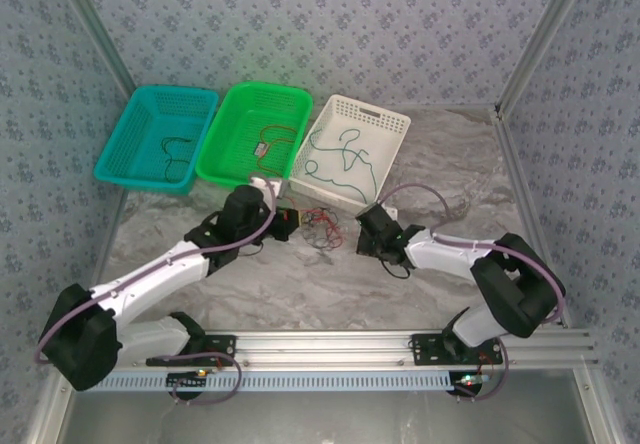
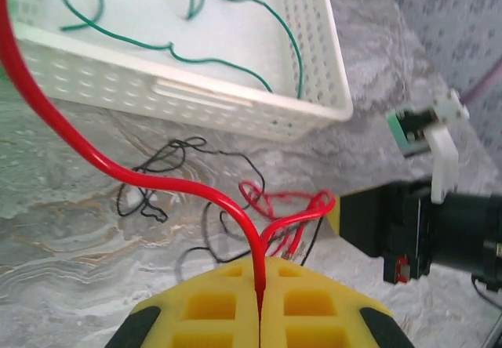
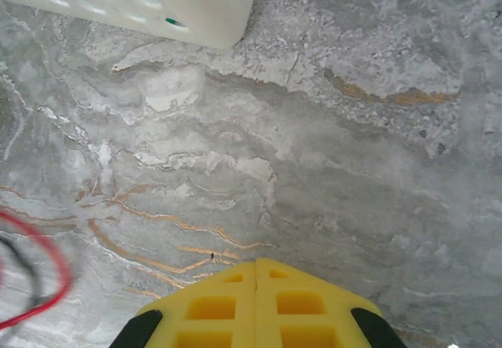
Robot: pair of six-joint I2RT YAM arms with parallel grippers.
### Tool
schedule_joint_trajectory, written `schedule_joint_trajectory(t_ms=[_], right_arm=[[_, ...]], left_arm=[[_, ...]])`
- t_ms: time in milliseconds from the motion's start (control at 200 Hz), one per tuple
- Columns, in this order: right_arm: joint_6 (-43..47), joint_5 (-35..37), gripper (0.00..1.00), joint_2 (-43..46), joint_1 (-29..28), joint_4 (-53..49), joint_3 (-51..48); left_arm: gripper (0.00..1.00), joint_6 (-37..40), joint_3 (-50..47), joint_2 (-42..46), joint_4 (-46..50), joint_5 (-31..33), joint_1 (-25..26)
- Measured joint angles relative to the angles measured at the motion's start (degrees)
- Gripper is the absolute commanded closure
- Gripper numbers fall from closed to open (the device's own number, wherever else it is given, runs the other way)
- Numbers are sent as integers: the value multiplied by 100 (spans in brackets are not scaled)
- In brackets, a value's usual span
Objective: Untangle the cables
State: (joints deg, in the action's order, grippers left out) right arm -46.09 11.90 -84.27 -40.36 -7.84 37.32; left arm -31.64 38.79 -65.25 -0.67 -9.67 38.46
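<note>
Grey marble-patterned worktop (image 1: 330, 284) is seen under both arms, with a white perforated plastic basket (image 1: 370, 116) at its far side. Just in front of the basket's near wall a loose tangle of thin red and black cables (image 1: 318, 226) is spread, and a thin green cable (image 2: 295, 54) is coiled inside the basket. The left gripper (image 1: 287, 218) is placed in front of the basket's near left corner, its yellow pads clenched on a thin red cable (image 2: 157, 182) that is pinched at their seam. The right gripper (image 1: 366, 236) is held in front of the basket's near right corner, pads pressed together with nothing between them.

The step in hand is judged to be drawing the red cable out of the knot. It is best done slowly, with the pull led up and away from the basket, so that the thin black cable (image 2: 153, 164) is not dragged along. The black strands could be pinned by the right gripper.

The pinch point and the red loops crossing the black strands are made plain in the left wrist view, being too small to read from above. The spacing of both arms about the tangle is given by the top view. The basket's corner and a blurred edge of red and black are caught in the right wrist view.
</note>
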Motion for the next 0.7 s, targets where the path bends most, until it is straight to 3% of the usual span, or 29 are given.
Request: schedule_joint_trajectory(t_ms=[45,90,140,225,255,375,505,700], right_arm=[[7,35,100,68,0,-15,-28],[55,33,90,177,0,50,-98],[173,-35,70,374,0,249,-254],[664,-476,21,793,-11,835,-605],[859,-673,13,925,-33,1045,-688],[1648,-1113,0,1152,-308,1663,-695],[2188,-1104,0,1187,-710,2444,-708],[2566,-772,0,903,-857,3565,-713]], left_arm=[[100,-107,-31,46,-20,-94,-133],[100,-201,-44,66,-48,-203,-249],[100,-262,-44,68,-81,-306,-326],[100,-374,-42,63,-87,-509,-356],[100,-426,-35,48,-81,-588,-356],[100,-621,125,-103,-42,-833,-356],[100,-804,361,-210,-42,-1016,-356],[100,-988,446,-210,-44,-1123,-358]])
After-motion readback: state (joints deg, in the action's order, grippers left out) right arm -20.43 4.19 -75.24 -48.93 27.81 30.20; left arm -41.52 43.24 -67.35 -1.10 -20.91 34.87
